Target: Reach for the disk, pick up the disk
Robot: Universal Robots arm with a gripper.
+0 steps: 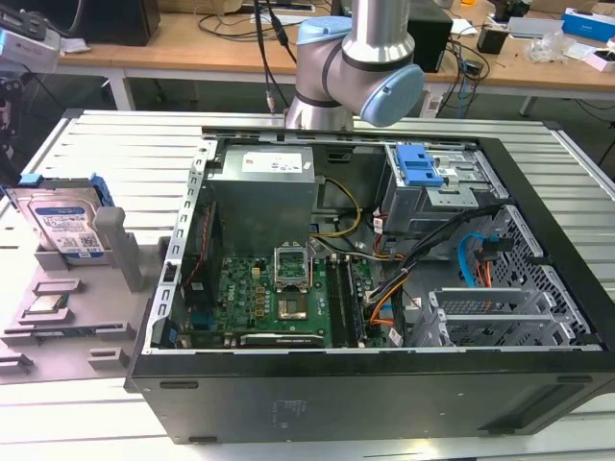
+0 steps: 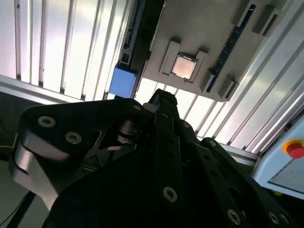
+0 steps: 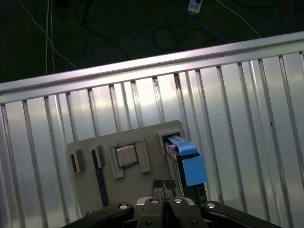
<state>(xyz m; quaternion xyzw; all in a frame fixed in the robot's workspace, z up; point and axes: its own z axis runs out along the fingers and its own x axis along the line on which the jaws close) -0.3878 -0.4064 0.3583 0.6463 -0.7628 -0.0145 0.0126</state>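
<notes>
The open computer case (image 1: 365,399) lies on the slatted table (image 1: 115,144), from the table's middle toward its edge at the exterior view's right. The fixture plate (image 1: 72,288) lies beside the case, at the table's edge at the exterior view's left. The disk (image 1: 62,223) stands on edge in a slot at the plate's far end. The processor chip (image 1: 45,305) lies flat in a recess in front of the disk. The robot arm (image 1: 332,82) stands behind the case, with a workbench (image 1: 192,43) behind it.
</notes>
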